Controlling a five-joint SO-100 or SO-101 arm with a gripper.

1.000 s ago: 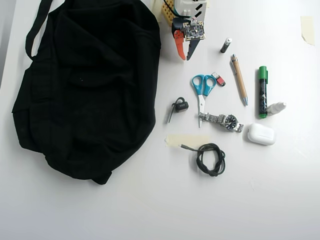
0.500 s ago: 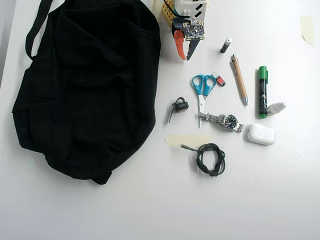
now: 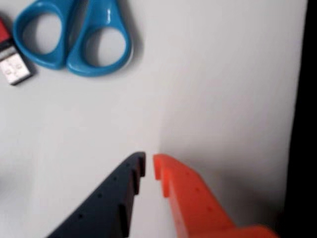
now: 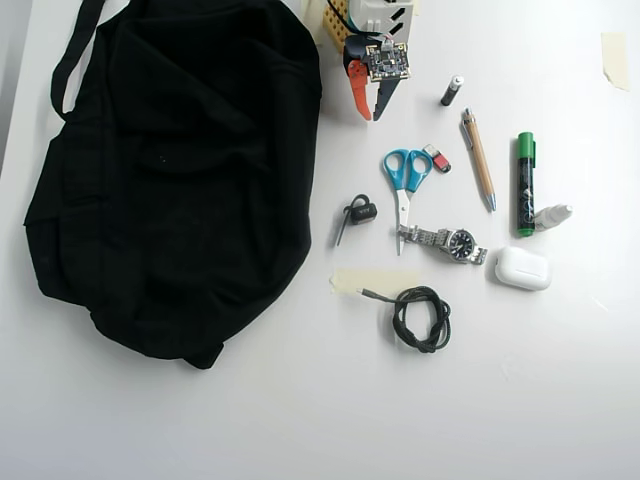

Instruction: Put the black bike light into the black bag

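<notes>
The black bike light [image 4: 362,211], a tiny rounded block with a thin strap loop, lies on the white table between the black bag [image 4: 170,170] and the scissors. It does not show in the wrist view. My gripper [image 4: 371,117] hangs at the top, just right of the bag's upper edge and well above the light. Its orange and black fingers nearly meet at the tips [image 3: 148,163] with nothing between them. The big soft bag fills the left of the overhead view; a dark strip at the wrist view's right edge may be it.
Blue-handled scissors [image 4: 405,180] [image 3: 74,39] and a red USB stick [image 4: 436,158] lie below the gripper. Further right are a small black cylinder [image 4: 452,91], a pen [image 4: 478,158], a green marker [image 4: 525,183], a watch [image 4: 445,240] and a white case [image 4: 522,268]. A coiled cable [image 4: 422,318] lies lower.
</notes>
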